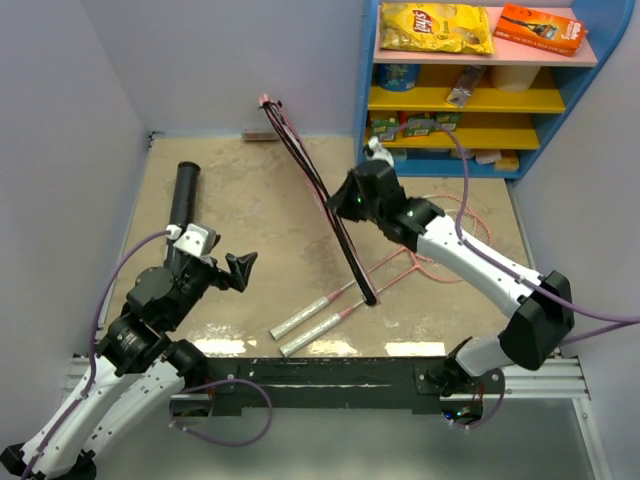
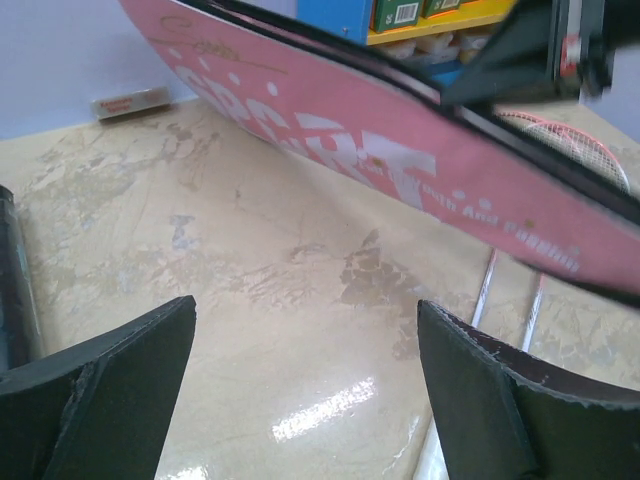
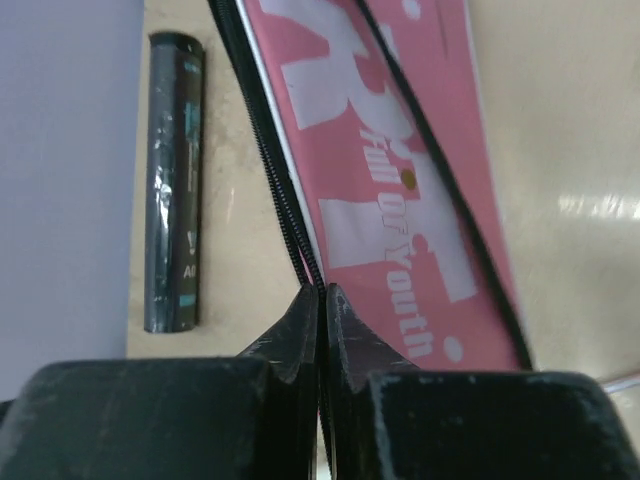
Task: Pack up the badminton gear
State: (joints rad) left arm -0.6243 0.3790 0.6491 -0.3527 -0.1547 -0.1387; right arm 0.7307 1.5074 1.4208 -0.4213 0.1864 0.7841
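— Where's the right arm?
— It goes out from its base to an elbow far to the right, then the forearm runs back up and left toward the middle. The right hand [image 1: 343, 203] has its fingers pressed together on the black zip edge of the pink bag [image 1: 300, 150]; the wrist view shows the zip pinched right at the fingertips.
— And the bag?
— It is held up on edge, slanting from near the back wall down toward us. Its low end is just over the shafts of the two rackets [image 1: 318, 330], which lie flat on the tabletop [image 1: 250, 200], pale handles toward the arms. I can't tell whether that end touches down.
— The left arm?
— It is folded close to its base, forearm raised. The left hand [image 1: 240, 268] points right toward the bag, fingers wide apart, holding nothing.
— The black tube [image 1: 183, 195]?
— It lies lengthwise by the left wall, just beyond that wrist.
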